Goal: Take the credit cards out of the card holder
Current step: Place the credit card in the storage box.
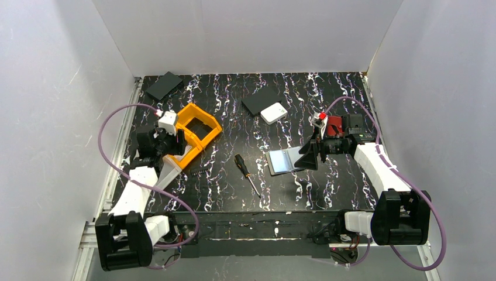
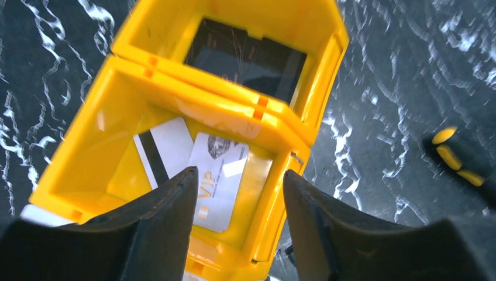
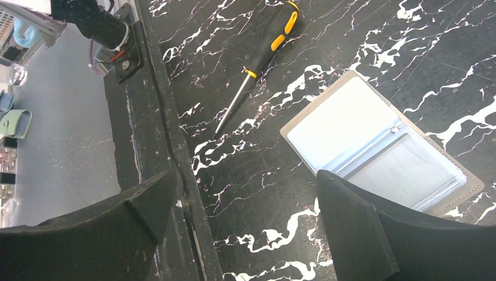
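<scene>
Two credit cards (image 2: 225,158) lie flat and side by side on the floor of a yellow bin (image 2: 193,88), in the compartment nearer the left arm. The left gripper (image 2: 238,177) hangs right above them, its fingers partly apart with nothing between them. Over on the table, the card holder (image 1: 285,160) lies spread open, pale inside facing up, well apart from the bin at about its 4 o'clock. The right gripper (image 3: 245,178) stands spread wide and empty, the holder just beside it at its 9 o'clock. A screwdriver (image 1: 247,173) lies at the holder's 9 o'clock.
</scene>
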You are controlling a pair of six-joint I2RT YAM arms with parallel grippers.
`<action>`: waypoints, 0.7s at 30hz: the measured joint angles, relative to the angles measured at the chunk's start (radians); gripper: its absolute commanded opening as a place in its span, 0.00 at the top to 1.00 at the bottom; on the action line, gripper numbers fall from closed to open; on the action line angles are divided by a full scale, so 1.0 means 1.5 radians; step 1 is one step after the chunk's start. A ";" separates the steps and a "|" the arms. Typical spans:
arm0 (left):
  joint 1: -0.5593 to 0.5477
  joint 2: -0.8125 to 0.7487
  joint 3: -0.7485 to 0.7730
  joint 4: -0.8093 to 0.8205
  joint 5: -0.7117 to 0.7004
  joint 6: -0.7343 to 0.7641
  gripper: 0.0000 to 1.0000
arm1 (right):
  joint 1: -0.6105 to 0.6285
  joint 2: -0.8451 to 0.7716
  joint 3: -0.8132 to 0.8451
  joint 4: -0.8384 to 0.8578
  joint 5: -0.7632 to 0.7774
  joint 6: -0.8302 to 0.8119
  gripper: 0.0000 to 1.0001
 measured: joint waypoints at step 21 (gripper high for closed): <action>-0.171 -0.167 0.053 -0.129 0.174 -0.569 0.08 | 0.000 -0.005 0.001 0.006 0.163 -0.044 0.21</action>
